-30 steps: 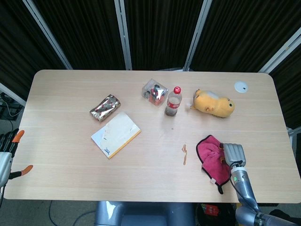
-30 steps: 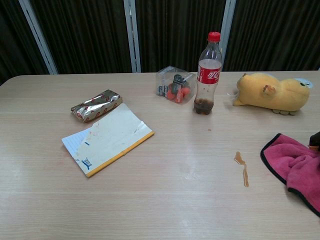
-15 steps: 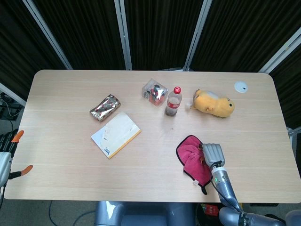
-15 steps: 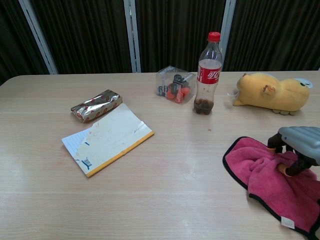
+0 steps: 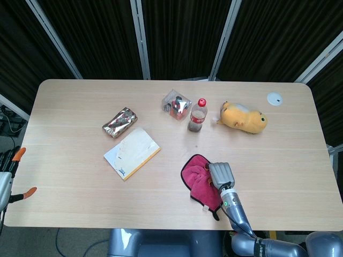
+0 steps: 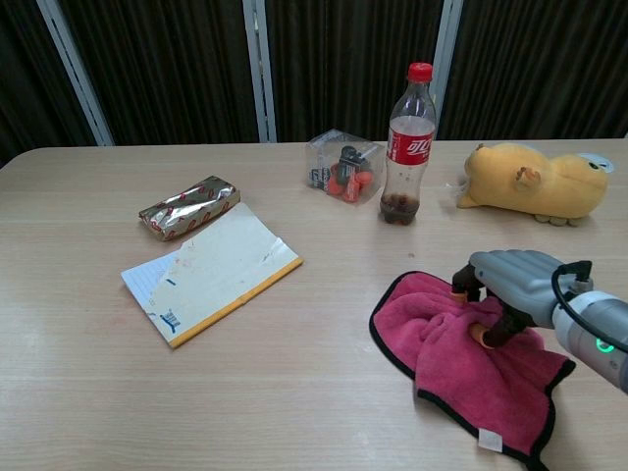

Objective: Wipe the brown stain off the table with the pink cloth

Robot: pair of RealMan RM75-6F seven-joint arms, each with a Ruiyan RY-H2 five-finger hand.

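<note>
The right hand (image 6: 510,294) pressed, fingers curled, on the crumpled pink cloth (image 6: 461,355) near the desk's front edge; the brown stain was hidden, perhaps already wiped.

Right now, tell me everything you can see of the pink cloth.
The pink cloth is a soft, fluffy-looking rag edged in dark trim, with a small white tag at its near corner. It lies rumpled and folded over itself on the table, near the front edge, in front of the cola bottle. The right hand rests on its right part, fingers pressing into the folds. No brown stain is visible beside it.
</note>
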